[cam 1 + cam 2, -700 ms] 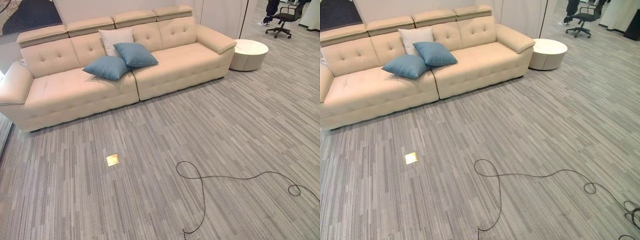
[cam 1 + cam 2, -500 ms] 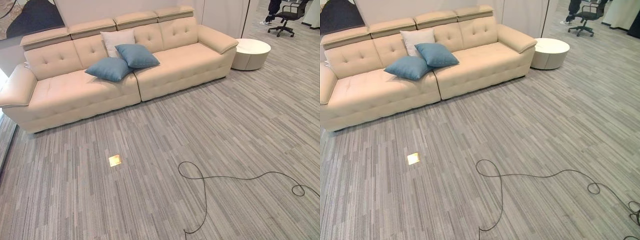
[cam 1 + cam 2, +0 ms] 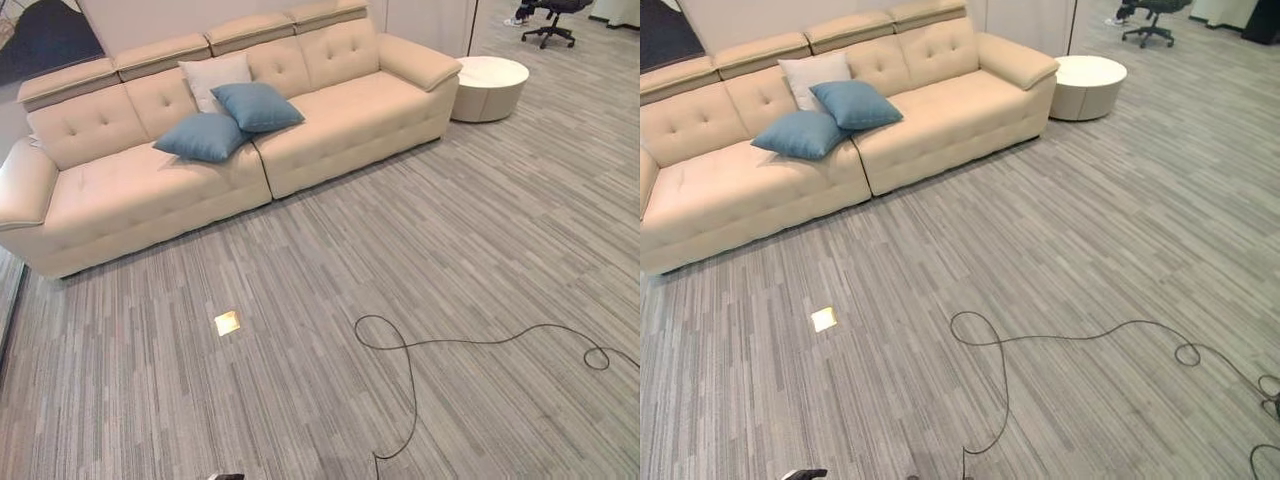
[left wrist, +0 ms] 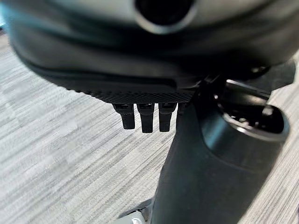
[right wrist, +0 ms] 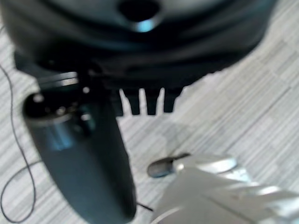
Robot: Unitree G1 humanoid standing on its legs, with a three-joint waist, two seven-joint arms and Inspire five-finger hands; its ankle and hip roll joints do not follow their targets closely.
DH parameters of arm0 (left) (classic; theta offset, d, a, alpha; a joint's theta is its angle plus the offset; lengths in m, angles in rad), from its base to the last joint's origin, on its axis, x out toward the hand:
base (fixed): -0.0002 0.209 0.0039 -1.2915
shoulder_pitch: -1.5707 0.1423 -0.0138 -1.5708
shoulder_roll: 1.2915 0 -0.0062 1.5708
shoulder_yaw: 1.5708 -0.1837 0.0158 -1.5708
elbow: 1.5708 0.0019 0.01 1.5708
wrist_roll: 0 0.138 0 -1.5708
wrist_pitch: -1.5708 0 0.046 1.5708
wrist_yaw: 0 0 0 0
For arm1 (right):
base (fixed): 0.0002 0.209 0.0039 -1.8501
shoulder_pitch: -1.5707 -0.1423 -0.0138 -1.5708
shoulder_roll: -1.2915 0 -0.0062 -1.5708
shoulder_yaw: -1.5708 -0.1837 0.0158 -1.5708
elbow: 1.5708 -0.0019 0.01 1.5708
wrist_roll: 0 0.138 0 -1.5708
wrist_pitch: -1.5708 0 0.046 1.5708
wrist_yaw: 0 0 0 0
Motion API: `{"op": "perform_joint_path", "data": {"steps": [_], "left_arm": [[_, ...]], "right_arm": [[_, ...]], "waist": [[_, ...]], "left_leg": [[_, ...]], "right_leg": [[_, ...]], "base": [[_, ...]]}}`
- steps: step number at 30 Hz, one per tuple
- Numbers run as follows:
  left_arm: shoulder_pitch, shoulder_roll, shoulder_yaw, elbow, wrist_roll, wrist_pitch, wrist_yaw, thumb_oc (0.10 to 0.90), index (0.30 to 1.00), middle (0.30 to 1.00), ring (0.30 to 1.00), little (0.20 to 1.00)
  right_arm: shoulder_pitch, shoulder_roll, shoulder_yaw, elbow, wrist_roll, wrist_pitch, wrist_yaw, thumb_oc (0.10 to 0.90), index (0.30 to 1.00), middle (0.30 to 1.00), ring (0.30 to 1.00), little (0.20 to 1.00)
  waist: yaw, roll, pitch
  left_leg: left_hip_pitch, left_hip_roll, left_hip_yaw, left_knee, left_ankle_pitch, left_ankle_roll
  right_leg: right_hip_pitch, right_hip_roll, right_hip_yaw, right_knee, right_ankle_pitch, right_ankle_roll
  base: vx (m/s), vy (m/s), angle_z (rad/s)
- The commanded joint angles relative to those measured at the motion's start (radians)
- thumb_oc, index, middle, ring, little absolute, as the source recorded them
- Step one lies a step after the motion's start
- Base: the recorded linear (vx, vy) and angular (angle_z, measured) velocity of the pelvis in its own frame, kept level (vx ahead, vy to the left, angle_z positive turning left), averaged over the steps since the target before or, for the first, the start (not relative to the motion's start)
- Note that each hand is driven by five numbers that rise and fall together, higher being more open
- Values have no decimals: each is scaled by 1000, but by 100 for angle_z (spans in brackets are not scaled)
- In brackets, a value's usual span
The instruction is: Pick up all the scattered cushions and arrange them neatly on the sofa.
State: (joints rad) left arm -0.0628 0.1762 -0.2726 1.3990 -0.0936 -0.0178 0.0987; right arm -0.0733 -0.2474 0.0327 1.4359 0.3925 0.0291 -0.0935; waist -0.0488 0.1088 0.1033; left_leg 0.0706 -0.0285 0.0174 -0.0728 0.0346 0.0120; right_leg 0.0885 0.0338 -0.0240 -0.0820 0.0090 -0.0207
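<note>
Cushions first: three of them sit on the sofa (image 3: 330, 120), grouped at the seam between its two seat sections, left of centre. The white cushion (image 3: 210, 80) stands propped against the backrest at the far side, one blue cushion (image 3: 256, 105) leans in front of it, tilted up, and the other blue cushion (image 3: 204, 137) lies flatter just to its left, the two blues overlapping at a corner. They look parked together rather than spread along the seat, so I'd call the tidying only partly finished; none lies loose on the striped grey floor (image 3: 450, 240) in the head views. Near the robot, a small bright floor plate (image 3: 227, 322) glints in the carpet. Far right, a round white side table (image 3: 486, 86) sits just beside the sofa's right arm, and a black office chair (image 3: 550, 12) stands well beyond it. Now the robot hands: the left robot hand (image 4: 145, 100) hangs over bare floor, fingers straight and relaxed, holding nothing. The right robot hand (image 5: 145, 95) does the same above the carpet, fingers extended, nothing in its grasp. My read: both are free because nothing is being carried, and the robot stands well back from the sofa, so closing that gap looks like the next call.
</note>
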Motion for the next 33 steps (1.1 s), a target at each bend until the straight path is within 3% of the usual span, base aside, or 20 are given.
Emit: {"op": "perform_joint_path", "data": {"steps": [1,5,6,9,10,12,13,14,15,16,19,22,24,25,26,27,28,29,31,33], "left_arm": [[-67,-9,-16,79,41,0,10,800,900,900,900,900],[-76,-3,-20,75,32,-3,-3,800,900,900,900,900],[-87,3,-11,60,-5,-9,-14,800,900,900,900,900],[-110,-1,-30,39,-8,-14,-11,800,900,900,900,900],[-122,-4,-46,30,4,-13,-4,800,900,900,900,900],[-144,5,-61,6,26,-15,9,800,900,900,900,900],[-141,15,-44,-4,13,-17,12,800,900,900,900,900],[-141,16,-43,-4,13,-17,11,800,900,900,900,900],[-138,20,-30,-6,1,-18,8,800,900,900,900,900],[-121,26,0,3,-14,-17,1,800,900,900,900,900],[-91,23,11,33,-18,-14,-5,800,900,900,900,900],[-37,30,69,76,-26,-2,-5,800,900,900,900,900],[-15,46,102,100,-20,8,0,800,900,900,900,900],[-7,57,117,106,-10,12,1,800,900,900,900,900],[-7,58,118,106,-10,13,1,800,900,900,900,900],[-11,63,120,95,-2,17,2,800,900,900,900,900],[-16,65,111,89,7,16,5,800,900,900,900,900],[-16,65,111,89,7,16,5,800,900,900,900,900],[-29,74,93,71,15,19,14,800,900,900,900,900],[-44,76,82,56,9,16,19,800,900,900,900,900]], "right_arm": [[-24,-22,-38,29,92,-19,-12,800,900,900,900,900],[-23,-29,-56,60,122,-24,-7,800,900,900,900,900],[-22,-24,-12,73,59,-19,-4,800,900,900,900,900],[-22,-26,19,78,-1,-13,-3,800,900,900,900,900],[-22,-31,28,79,-22,-7,-5,800,900,900,900,900],[-11,-42,40,103,-58,6,1,800,900,900,900,900],[-9,-43,51,103,-81,11,4,800,900,900,900,900],[-10,-42,51,104,-81,11,4,800,900,900,900,900],[-14,-43,60,99,-97,13,6,800,900,900,900,900],[-23,-46,70,88,-113,10,6,800,900,900,900,900],[-33,-46,87,39,-115,-10,-7,800,900,900,900,900],[-34,-30,98,21,-142,-7,-8,800,900,900,900,900],[-31,-17,103,9,-151,-8,4,800,900,900,900,900],[-32,-1,125,-6,-168,-7,18,800,900,900,900,900],[-32,-1,125,-6,-168,-7,18,800,900,900,900,900],[-41,7,152,-34,-199,-4,28,800,900,900,900,900],[-44,9,159,-46,-206,-2,28,800,900,900,900,900],[-44,9,158,-46,-206,-2,28,800,900,900,900,900],[-46,4,163,-73,-214,-6,22,800,900,900,900,900],[-40,7,167,-87,-227,-6,14,800,900,900,900,900]], "waist": [[-10,-23,22],[-11,-18,33],[-4,-29,57],[2,-39,89],[3,-49,106],[9,-66,115],[23,-66,115],[21,-67,112],[33,-66,107],[65,-59,92],[103,-55,89],[135,-79,63],[152,-113,38],[167,-136,23],[168,-137,23],[168,-147,33],[163,-146,40],[165,-143,38],[144,-116,55],[124,-91,67]], "left_leg": [[-16,92,-71,-14,-29,-87],[-18,126,-61,-6,-15,-98],[-82,141,-54,126,-46,-109],[-159,141,-26,272,-51,-119],[-206,149,8,356,-29,-111],[-297,160,103,520,-58,-79],[-328,130,103,531,-84,-64],[-330,128,103,527,-80,-64],[-349,93,96,496,-96,-53],[-354,53,81,370,-61,-49],[-406,63,97,205,40,-72],[-394,61,108,177,71,-57],[-393,39,96,203,57,-36],[-366,27,100,214,25,-14],[-366,26,102,214,24,-13],[-326,14,110,211,-14,15],[-310,13,114,209,-27,27],[-313,16,114,208,-25,27],[-248,32,115,197,-55,47],[-179,44,107,177,-85,51]], "right_leg": [[-82,-85,16,93,-67,100],[-97,-66,22,114,-85,89],[-108,-60,23,135,-97,77],[-98,-67,1,140,-99,61],[-90,-77,-9,145,-101,54],[-73,-84,-38,167,-130,38],[-63,-83,-47,173,-145,33],[-67,-84,-48,172,-143,33],[-61,-82,-49,170,-154,34],[-26,-65,-47,151,-172,42],[52,-51,-36,116,-197,47],[104,-55,-20,108,-221,58],[116,-79,-19,142,-229,75],[97,-97,-21,231,-212,100],[96,-98,-20,234,-214,101],[17,-131,-36,429,-94,157],[-14,-140,-44,514,-35,178],[-17,-137,-43,511,-31,177],[-89,-168,-95,670,53,177],[-165,-234,-179,745,26,149]], "base": [[20,-52,0],[24,-124,-2],[-57,-198,-9],[-27,-145,-9],[9,-160,17],[119,-158,64],[135,-91,60],[149,-13,34],[307,63,34],[439,108,47],[415,115,12],[449,109,-9],[505,123,-29],[385,122,-22],[445,220,-22],[267,168,1],[261,166,-1],[183,101,24],[265,152,38],[360,131,26]]}}
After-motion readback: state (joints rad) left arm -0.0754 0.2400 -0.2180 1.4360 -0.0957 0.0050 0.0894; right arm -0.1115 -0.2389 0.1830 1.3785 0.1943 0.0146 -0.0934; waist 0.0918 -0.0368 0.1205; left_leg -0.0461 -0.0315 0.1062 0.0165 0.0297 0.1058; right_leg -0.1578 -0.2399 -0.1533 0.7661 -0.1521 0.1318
